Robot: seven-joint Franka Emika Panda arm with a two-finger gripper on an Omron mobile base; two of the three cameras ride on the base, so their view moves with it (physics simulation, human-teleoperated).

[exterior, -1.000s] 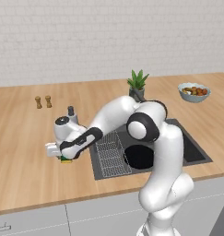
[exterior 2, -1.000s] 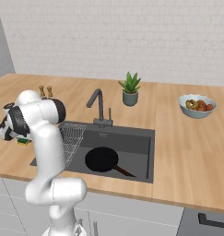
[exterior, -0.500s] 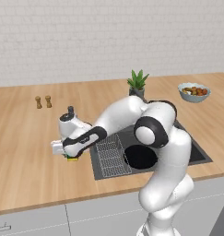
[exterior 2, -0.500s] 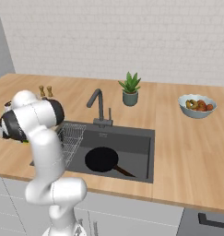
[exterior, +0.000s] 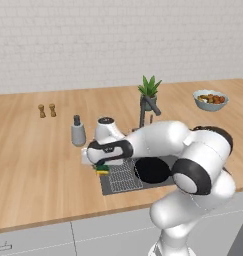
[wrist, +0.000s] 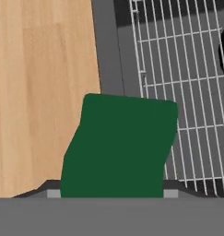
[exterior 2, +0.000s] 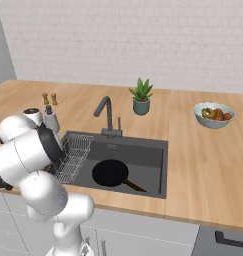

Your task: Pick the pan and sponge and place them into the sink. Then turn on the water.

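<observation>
My gripper (exterior: 99, 167) is shut on the sponge (exterior: 102, 170), a small block, green on top with yellow beneath. It is held just above the left rim of the sink (exterior: 143, 187). In the hand view the green sponge (wrist: 120, 147) sits between my two finger tips, above the sink's grey rim (wrist: 109, 55) and the edge of the wire rack (wrist: 178, 69). The round black pan (exterior: 152, 170) lies inside the basin to the right of the rack (exterior: 120, 176). The right base view shows the pan (exterior 2: 110, 173) on the sink (exterior 2: 143, 150) floor, with my gripper hidden behind the arm.
The tall dark faucet (exterior 2: 107, 112) stands at the sink's back rim, with a potted plant (exterior 2: 141, 96) behind it. A grey soap dispenser (exterior: 78, 131) stands left of the sink, and two small shakers (exterior: 47, 110) stand farther back. A bowl of food (exterior 2: 213, 115) sits at the right.
My gripper has carried the sponge to the right, from the wooden counter to over the sink's left rim. The pan has stayed in the basin.
</observation>
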